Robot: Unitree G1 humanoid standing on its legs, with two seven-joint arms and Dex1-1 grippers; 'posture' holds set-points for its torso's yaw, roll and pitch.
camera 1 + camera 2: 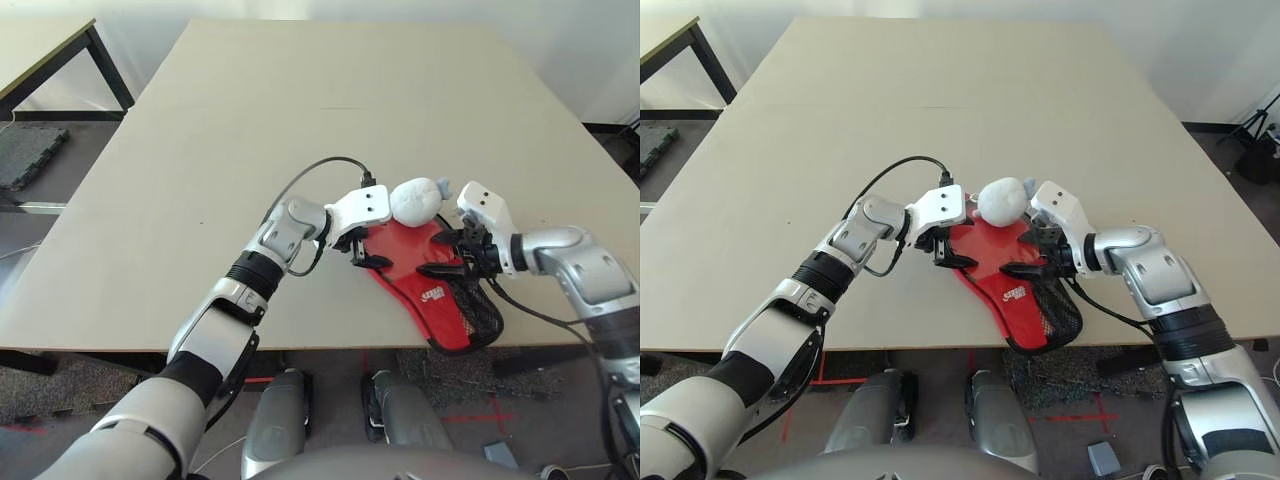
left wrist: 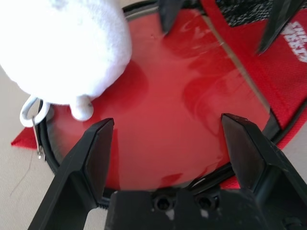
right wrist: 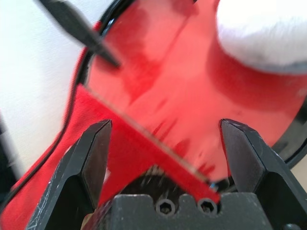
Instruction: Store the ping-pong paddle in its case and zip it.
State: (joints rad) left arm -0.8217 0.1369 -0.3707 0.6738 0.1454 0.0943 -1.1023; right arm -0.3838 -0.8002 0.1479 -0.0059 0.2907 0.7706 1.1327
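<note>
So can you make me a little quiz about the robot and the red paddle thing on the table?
1. True or false: both grippers, left gripper and right gripper, are open.
2. What lies on the far end of the red paddle face? A) a white plush toy B) a green ball C) a book
3. Fill in: the case has a black ____ pocket at the end nearest the table edge.

Key: 1 true. 2 A, the white plush toy. 3 mesh.
</note>
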